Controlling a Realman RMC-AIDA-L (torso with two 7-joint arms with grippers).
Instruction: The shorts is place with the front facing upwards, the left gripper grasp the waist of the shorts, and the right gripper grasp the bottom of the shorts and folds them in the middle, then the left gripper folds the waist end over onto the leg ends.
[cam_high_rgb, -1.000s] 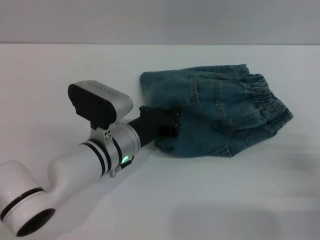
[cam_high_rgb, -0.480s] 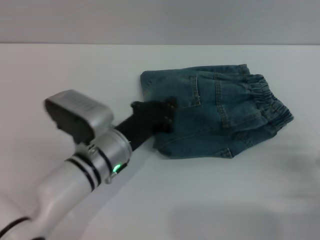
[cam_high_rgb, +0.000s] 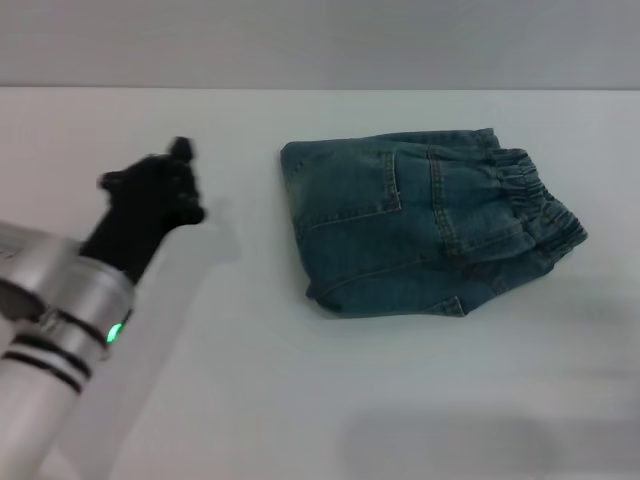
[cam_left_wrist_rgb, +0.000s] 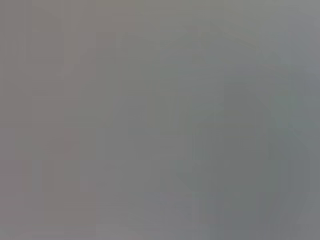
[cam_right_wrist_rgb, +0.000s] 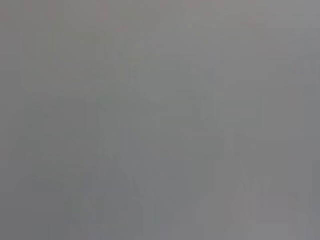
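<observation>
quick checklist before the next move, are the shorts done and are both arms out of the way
1. Denim shorts folded into a compact stack on the white table: ok.
2. Elastic waistband lying on top at the stack's right end: ok.
3. Left gripper apart from the shorts, over bare table to their left: ok.
4. Left gripper carrying no cloth: ok.
5. Left gripper fingers open or shut: cannot tell.
6. Right gripper position: cannot tell, not in view.

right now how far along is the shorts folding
Both folds look done: the denim shorts lie as a compact bundle on the white table, elastic waistband on the robot's right. The left hand is off to their left, touching nothing. The right hand is out of sight. Nothing obvious remains except parking the arm.
</observation>
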